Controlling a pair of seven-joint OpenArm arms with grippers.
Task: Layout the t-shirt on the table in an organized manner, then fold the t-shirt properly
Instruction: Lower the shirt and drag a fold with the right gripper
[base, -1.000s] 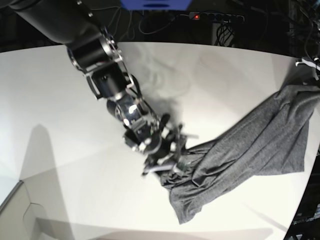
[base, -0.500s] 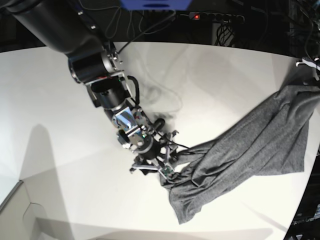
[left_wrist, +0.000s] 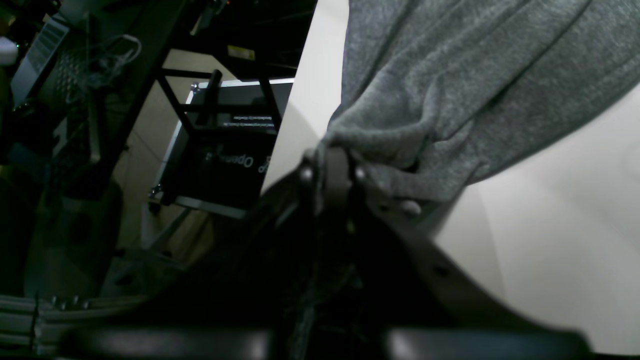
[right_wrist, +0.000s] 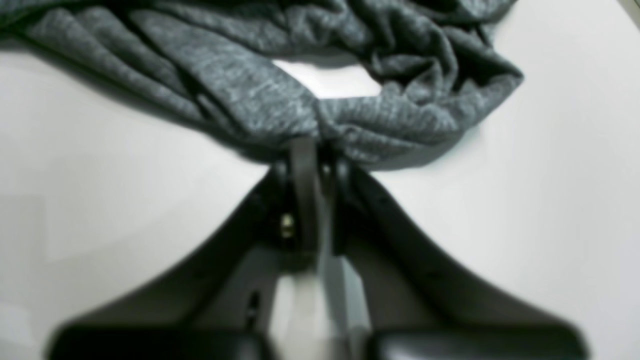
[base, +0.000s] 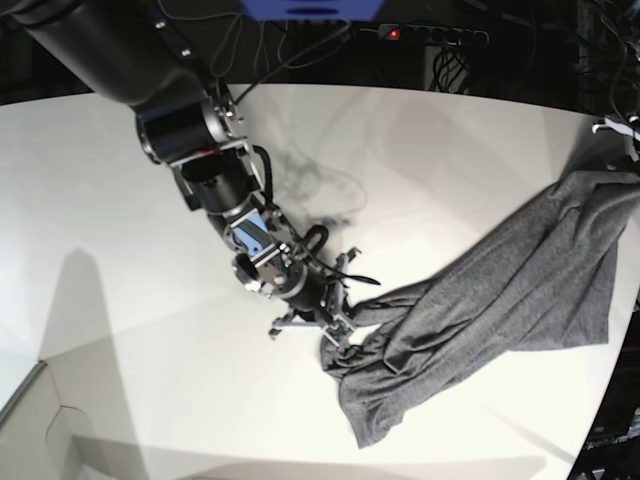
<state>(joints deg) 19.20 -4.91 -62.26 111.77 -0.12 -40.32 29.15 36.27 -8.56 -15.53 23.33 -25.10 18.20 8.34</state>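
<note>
The t-shirt lies crumpled across the right part of the table in the base view, stretched as a long wrinkled band from the table's right edge down toward the middle front, with one end trailing to a point near the front edge. The right gripper sits low over the white surface at the shirt's inner end; in the right wrist view its jaws are pressed together on a bunched fold of the t-shirt, and a small patch of bare table shows through a gap in the folds just beyond the pinch. The right arm's dark body reaches in from the upper left of the base view and hides part of the tabletop behind it, with loose cables hanging beside it. The left gripper is at the table's edge, its jaws closed on a thin gathered bit of the t-shirt, which fans out above it over the table. Beyond that edge, off the table, a dark case with printed lettering stands on the floor behind a black metal frame. In the base view a power strip with a red light lies past the table's far edge.
</note>
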